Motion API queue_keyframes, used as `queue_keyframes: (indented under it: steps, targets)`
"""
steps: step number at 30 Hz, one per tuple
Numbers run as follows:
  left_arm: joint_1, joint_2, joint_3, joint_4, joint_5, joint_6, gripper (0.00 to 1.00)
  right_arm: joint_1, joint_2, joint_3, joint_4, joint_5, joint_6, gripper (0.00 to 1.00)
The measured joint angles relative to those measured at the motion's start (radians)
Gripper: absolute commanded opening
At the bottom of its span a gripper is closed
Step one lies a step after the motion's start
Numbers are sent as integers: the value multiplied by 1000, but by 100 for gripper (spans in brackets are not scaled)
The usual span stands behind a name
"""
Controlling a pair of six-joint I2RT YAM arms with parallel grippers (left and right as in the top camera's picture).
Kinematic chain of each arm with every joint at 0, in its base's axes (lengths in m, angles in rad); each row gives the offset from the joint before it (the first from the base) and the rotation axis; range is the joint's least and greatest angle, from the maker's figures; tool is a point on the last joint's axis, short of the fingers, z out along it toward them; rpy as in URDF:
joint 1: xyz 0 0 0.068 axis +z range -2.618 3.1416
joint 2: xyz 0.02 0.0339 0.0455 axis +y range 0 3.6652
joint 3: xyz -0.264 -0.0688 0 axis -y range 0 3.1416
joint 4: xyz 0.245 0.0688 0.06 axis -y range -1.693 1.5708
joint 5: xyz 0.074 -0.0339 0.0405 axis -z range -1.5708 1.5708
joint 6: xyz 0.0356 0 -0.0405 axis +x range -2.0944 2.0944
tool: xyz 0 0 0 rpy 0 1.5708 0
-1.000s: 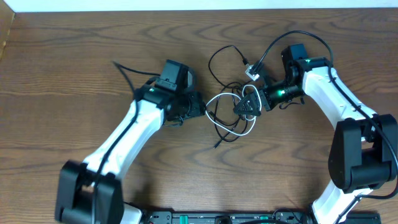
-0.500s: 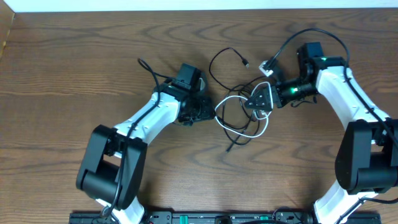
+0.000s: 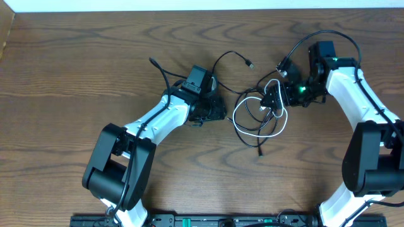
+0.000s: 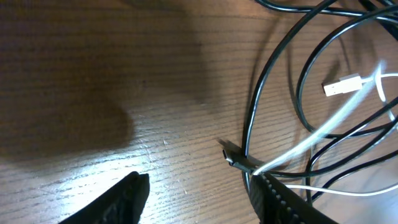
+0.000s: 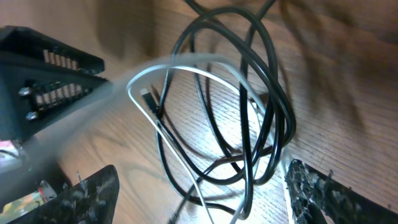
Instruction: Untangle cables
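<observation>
1. My right gripper [image 3: 276, 99]: jaws wide, straddling the upper right of the tangle [image 3: 259, 120]. Loops stand between the fingers, but I see no pad pressed on any cord, so no grip noted.
2. My left gripper [image 3: 218, 112]: jaws part open just left of the tangle, bare wood between them. One fingertip touches a black cord beside its plug [image 4: 231, 159]. Nothing held.
3. Change: within the last second both grippers and the whole tangle slid rightward across the table [image 3: 76, 75]. The loose black end [image 3: 260, 153] below the tangle trailed along.
4. Reading: the tangle travelled as one lump. The white cord [image 4: 342, 83] is still threaded through the black loops, so I judge little has been separated yet.
5. Containers: none in view. The cords lie on bare wood, save a raised white loop draped over my right gripper.
</observation>
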Motion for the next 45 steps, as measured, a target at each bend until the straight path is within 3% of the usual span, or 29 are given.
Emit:
queue_keyframes:
  steps: [15, 26, 37, 45]
  targets:
    - [-8, 0, 0, 10, 108, 27, 67, 8, 0, -1, 19, 382, 225, 92]
    - [-8, 0, 0, 10, 108, 34, 67, 8, 0, -29, 27, 876, 500, 97]
    - [16, 0, 0, 8, 35, 49, 67, 6, 0, -144, 158, 1169, 579, 99]
    - [122, 0, 0, -2, 5, 78, 67, -38, 0, -240, 302, 1239, 592, 99]
